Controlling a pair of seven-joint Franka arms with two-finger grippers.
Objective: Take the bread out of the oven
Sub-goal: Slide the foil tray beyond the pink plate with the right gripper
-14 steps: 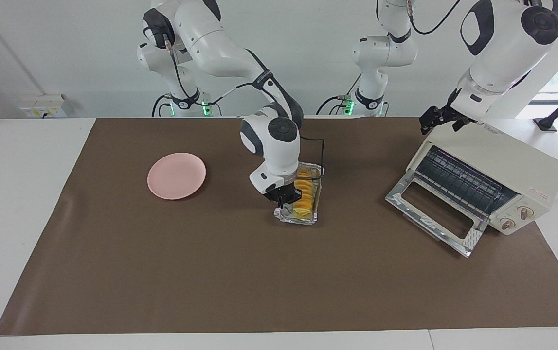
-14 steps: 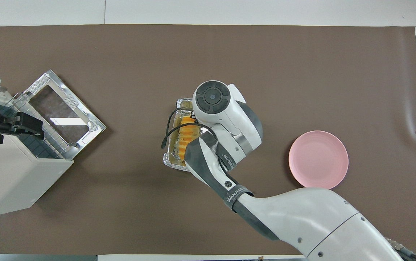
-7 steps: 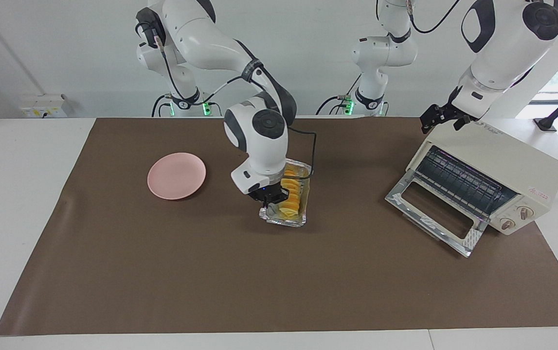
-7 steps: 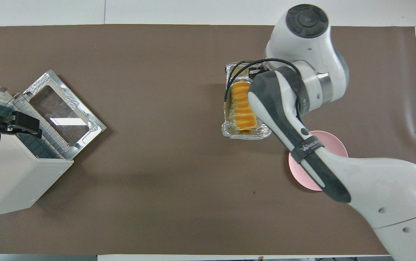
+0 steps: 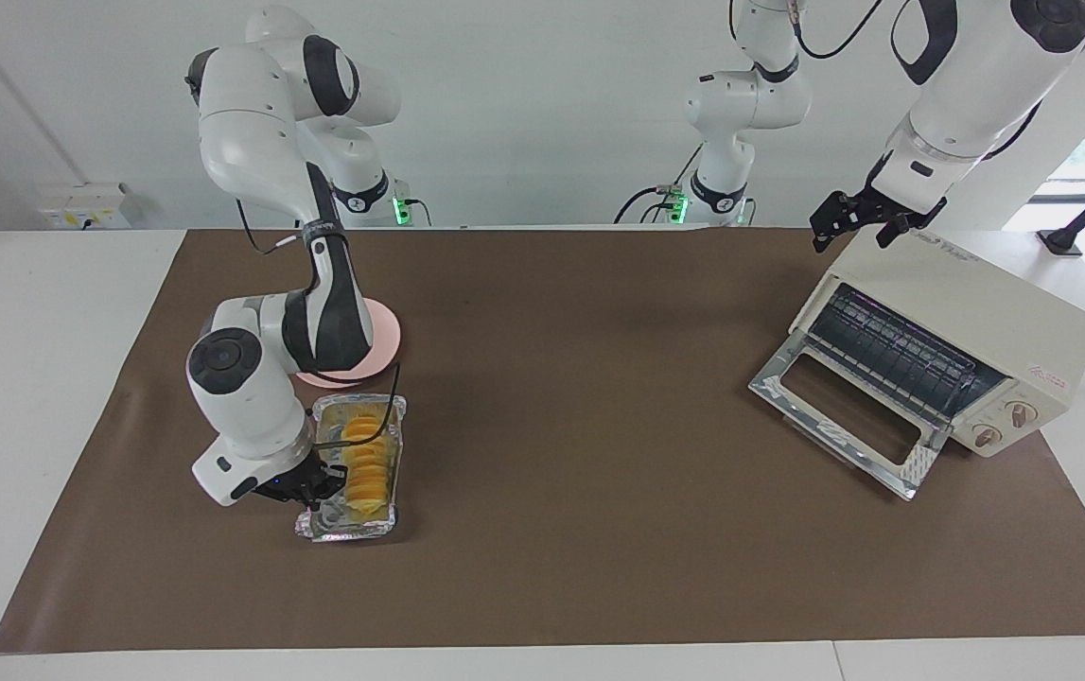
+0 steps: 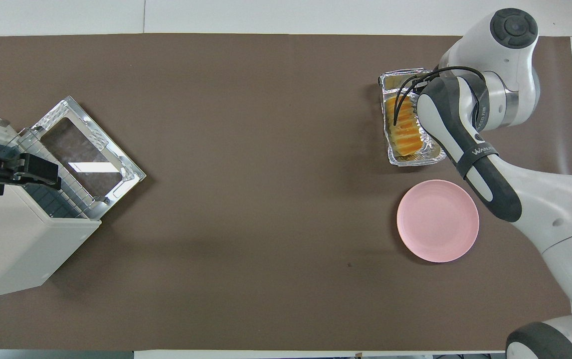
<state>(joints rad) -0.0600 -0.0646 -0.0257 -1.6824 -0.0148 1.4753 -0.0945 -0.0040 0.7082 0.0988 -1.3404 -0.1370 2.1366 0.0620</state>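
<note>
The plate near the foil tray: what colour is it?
The plate is plain pale pink; the overhead view shows it best.

Both views are evenly and brightly lit, seemingly from overhead. A soft shadow is cast on the brown mat (image 5: 599, 530) just beside the right gripper (image 5: 307, 488) and the foil tray (image 5: 353, 520). Glare is seen on the oven door (image 6: 84, 167) below the left gripper (image 6: 26, 172). Focus is sharp throughout.
</note>
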